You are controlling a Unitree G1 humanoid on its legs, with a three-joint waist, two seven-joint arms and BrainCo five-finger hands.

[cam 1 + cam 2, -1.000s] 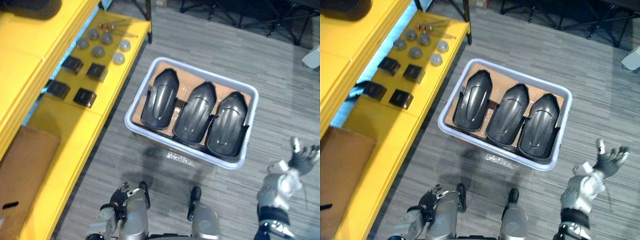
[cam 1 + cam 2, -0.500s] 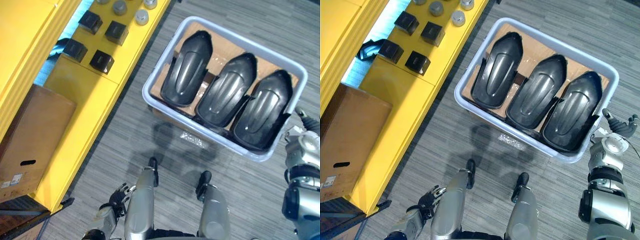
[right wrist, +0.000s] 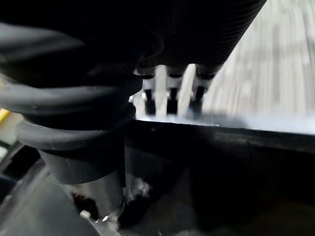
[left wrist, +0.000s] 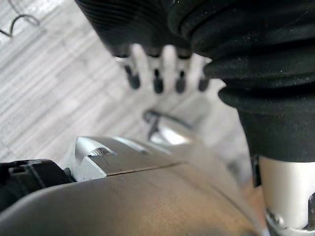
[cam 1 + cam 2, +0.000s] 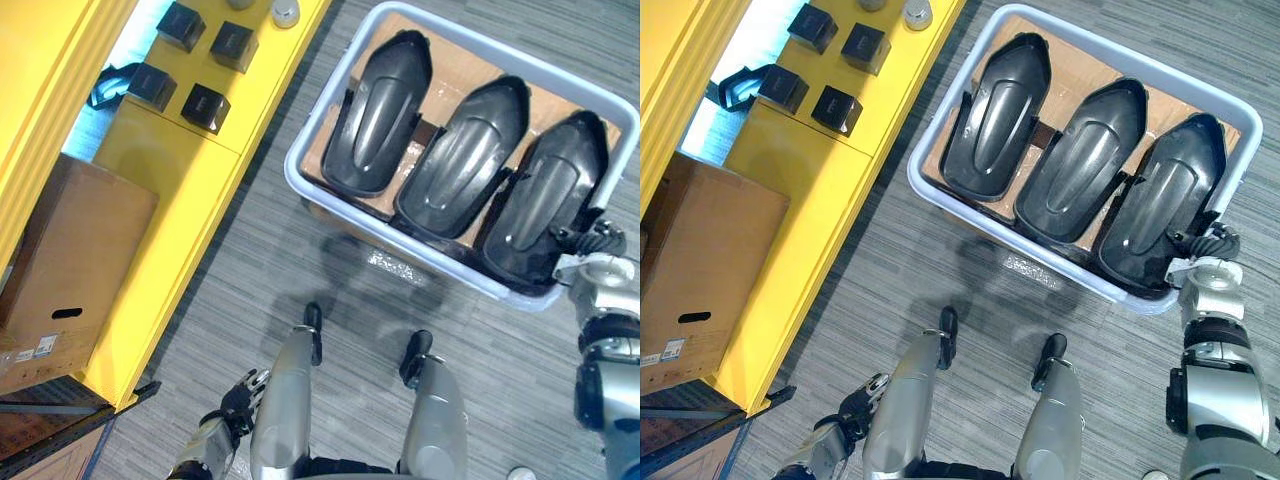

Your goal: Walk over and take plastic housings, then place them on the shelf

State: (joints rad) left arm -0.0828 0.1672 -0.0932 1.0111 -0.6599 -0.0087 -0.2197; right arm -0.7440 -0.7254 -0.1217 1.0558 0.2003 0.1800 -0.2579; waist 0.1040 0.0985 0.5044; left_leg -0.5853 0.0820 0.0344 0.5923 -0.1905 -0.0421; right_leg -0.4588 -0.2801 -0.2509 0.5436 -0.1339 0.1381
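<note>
**Right robot hand [image 5: 1205, 248] at the tub [image 5: 292, 165] corner**

We see three black plastic housings [image 5: 375, 115] side by side in the pale tub on the floor [image 5: 300, 290], beside the yellow shelf [image 5: 170, 200]; the right robot hand's fingers [image 3: 171, 91] reach straight by the rightmost housing [image 5: 545, 195]; the left robot hand [image 5: 855, 408] hangs relaxed, empty.

A white bin [image 5: 420, 262] sits on the grey floor [image 5: 250, 300]; black blocks [image 5: 205, 105] lie on the yellow shelf [image 5: 170, 170].

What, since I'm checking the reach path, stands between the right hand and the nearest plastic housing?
Nothing visible. The right hand hangs at the tub's near right corner, right beside the rightmost housing, with no other thing between them. The left hand is idle, away from the tub.
</note>
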